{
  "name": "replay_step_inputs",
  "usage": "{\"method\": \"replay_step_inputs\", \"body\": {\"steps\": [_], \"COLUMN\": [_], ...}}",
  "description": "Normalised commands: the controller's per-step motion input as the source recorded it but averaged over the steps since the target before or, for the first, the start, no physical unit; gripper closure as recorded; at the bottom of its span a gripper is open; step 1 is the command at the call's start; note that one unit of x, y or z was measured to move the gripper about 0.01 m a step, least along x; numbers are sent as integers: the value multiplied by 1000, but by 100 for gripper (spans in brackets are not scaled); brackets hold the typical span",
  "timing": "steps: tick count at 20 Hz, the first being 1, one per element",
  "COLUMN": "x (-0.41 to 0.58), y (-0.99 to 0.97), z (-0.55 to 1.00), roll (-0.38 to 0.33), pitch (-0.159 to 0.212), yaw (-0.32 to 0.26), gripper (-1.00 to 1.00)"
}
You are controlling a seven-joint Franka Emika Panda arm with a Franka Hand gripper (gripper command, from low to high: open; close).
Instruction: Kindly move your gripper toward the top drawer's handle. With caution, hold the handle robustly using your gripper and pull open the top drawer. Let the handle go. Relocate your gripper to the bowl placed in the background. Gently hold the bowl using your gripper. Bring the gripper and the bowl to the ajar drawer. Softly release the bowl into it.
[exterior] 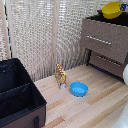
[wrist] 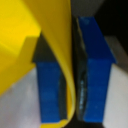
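Pincer point(wrist: 71, 70) clenched on the yellow bowl's point(exterior: 111, 9) rim, thin wall pinched between the blue pads point(wrist: 95, 70). Bowl sits tilted over the dresser point(exterior: 102, 22) top, exterior view's upper right. Top drawer point(exterior: 104, 40) looks open, though resolution is poor. Risks: edge grip slips or bowl pivots in transit; nowhere to drop it if the drawer's closed.
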Motion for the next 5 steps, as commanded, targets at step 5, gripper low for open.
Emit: {"method": "replay_step_inputs", "body": {"steps": [5], "x": [63], "y": [-27], "z": [134], "roll": [16], "pitch": [76], "yaw": [-3], "gripper": [-100]}}
